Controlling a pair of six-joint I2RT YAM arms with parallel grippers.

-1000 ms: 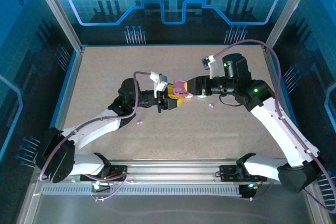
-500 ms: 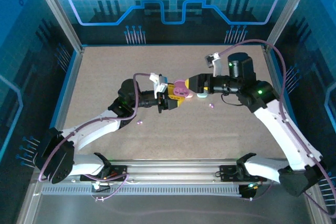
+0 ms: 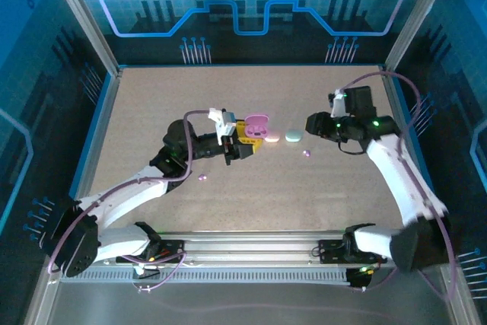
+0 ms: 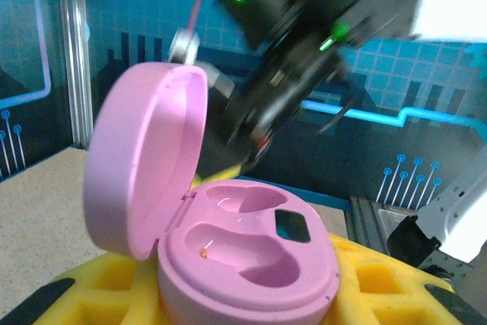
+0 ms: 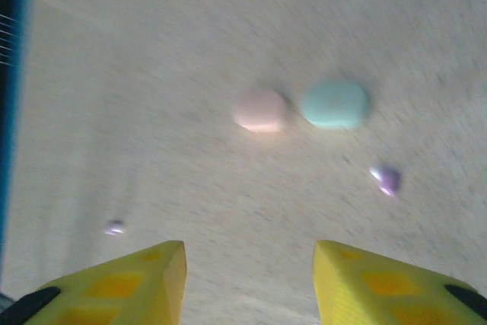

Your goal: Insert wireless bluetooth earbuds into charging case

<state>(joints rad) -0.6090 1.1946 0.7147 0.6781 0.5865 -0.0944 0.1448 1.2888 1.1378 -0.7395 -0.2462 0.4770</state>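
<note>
My left gripper point(image 3: 245, 142) point(image 4: 243, 298) is shut on an orchid-pink charging case point(image 3: 257, 125) point(image 4: 243, 245), gripped at its base between the yellow fingers. The lid stands up and both wells are empty. My right gripper point(image 3: 313, 124) point(image 5: 248, 283) hangs open above the table, to the right of the case, with nothing between its fingers. One tiny purple earbud point(image 3: 307, 154) point(image 5: 389, 180) lies on the table below the right gripper. A second purple earbud point(image 3: 202, 178) point(image 5: 116, 227) lies near the left forearm.
A closed pale pink case point(image 3: 272, 139) point(image 5: 261, 109) and a closed mint case point(image 3: 293, 137) point(image 5: 335, 104) lie side by side between the two grippers. Aluminium posts and blue panels wall in the speckled table point(image 3: 152, 104).
My right gripper has left the held case and drawn back to the right, open. The case's lid now stands fully up. The left gripper shifted slightly left, still holding the case.
</note>
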